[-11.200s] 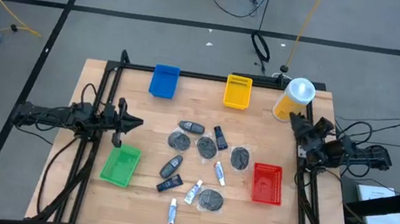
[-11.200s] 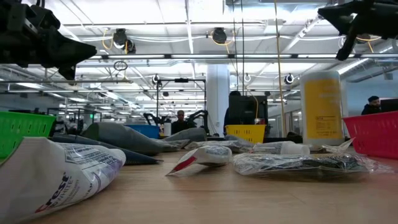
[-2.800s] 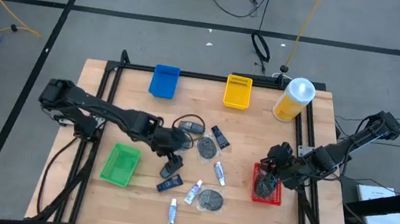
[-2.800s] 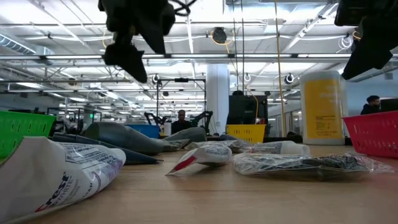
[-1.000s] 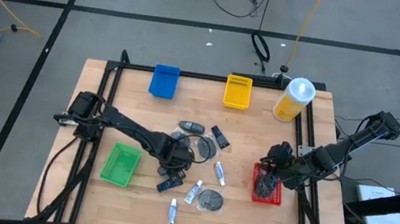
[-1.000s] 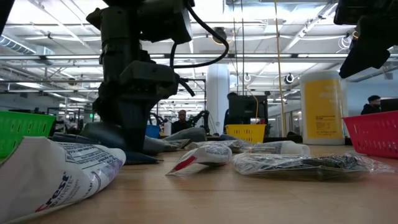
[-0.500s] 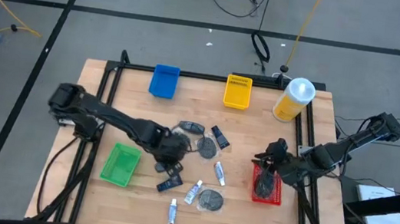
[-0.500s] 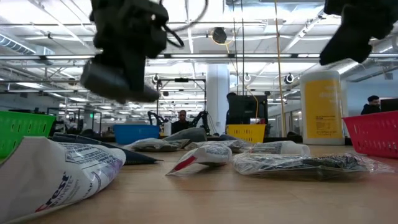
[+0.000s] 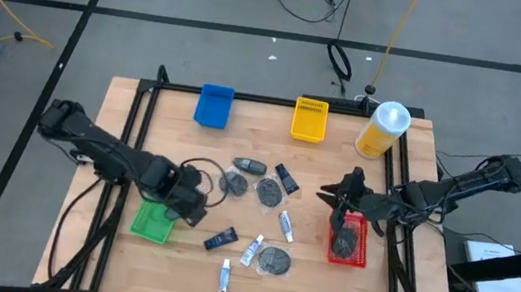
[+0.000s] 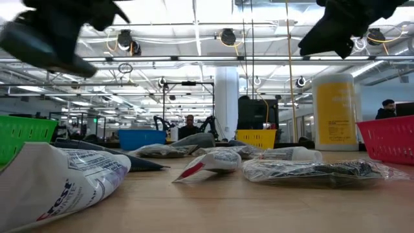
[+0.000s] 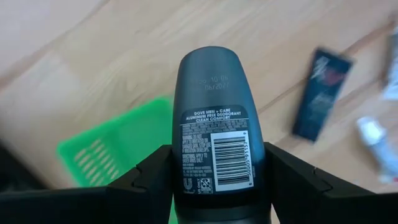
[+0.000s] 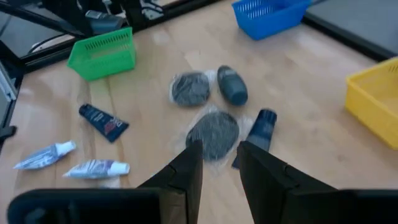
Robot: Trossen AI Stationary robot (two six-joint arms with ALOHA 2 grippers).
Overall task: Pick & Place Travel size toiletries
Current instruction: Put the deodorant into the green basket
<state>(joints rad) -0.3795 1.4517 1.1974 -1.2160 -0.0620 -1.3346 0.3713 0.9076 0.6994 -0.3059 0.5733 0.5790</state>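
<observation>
left end effector (image 9: 194, 208) clamps dark bottle (image 11: 214, 140) over green tray (image 9: 154, 222); next: release inside. right end effector (image 9: 337, 203) fingers apart, empty, beside red tray (image 9: 359, 255).

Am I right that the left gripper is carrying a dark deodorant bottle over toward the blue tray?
Not quite. The left gripper does hold the dark deodorant bottle, but it is by the green tray, not the blue tray, which sits at the far edge of the table. The high view and the left wrist view show this.
</observation>
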